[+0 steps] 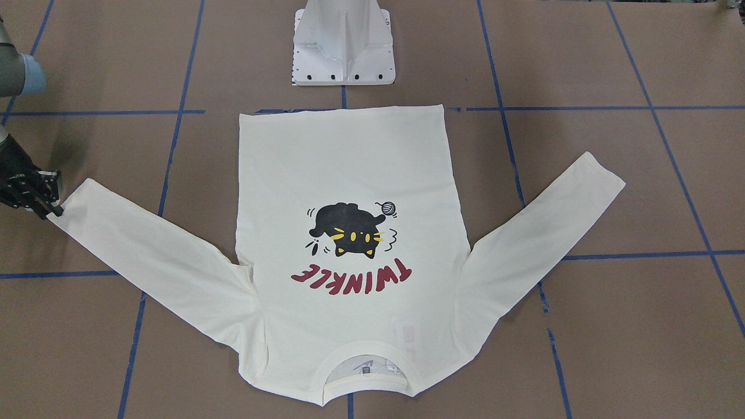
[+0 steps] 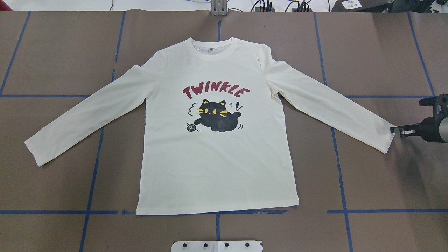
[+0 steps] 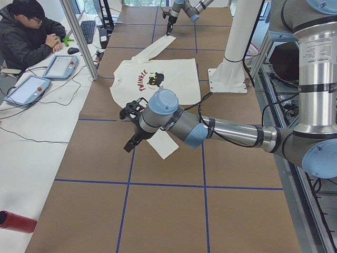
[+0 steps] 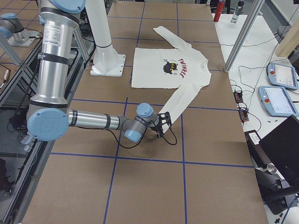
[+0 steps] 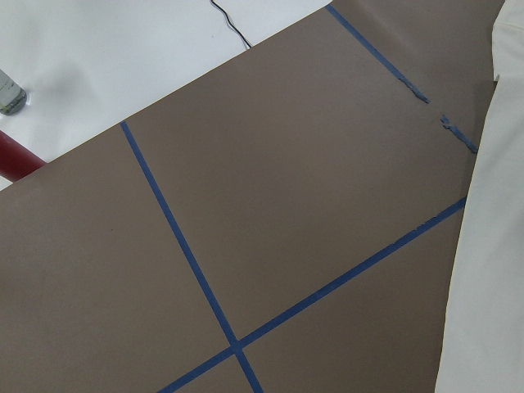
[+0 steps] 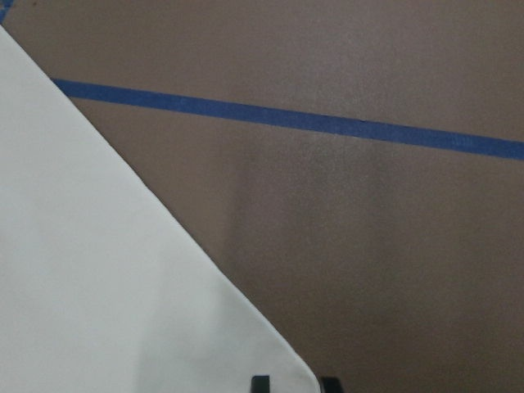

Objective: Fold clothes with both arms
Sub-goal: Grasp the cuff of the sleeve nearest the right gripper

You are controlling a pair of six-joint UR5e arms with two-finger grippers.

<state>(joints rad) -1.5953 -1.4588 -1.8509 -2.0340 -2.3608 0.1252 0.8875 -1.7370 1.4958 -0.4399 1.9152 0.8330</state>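
Lying flat: your shirt (image 2: pixel 217 168) is spread on the brown table (image 2: pixel 52 52), print side up. The collar points away from the robot, the hem is toward the white base mount (image 2: pixel 217 246), and both sleeves angle outward.
Right side: you'll find the right gripper (image 2: pixel 394 131) low at the right-side cuff (image 2: pixel 385 138), touching its edge.
Right jaws: the wrist view shows a narrow gap with the cuff's corner in it. The cloth is not yet pinched.
Left side: the left gripper (image 3: pixel 128 146) shows only in the side view, held high above the table. You cannot tell whether it is wide or narrow.
Left wrist view: you get bare table, blue tape lines (image 5: pixel 184 246) and a strip of shirt along the right edge.
Bystander: a person (image 3: pixel 29 37) sits at the white bench alongside.
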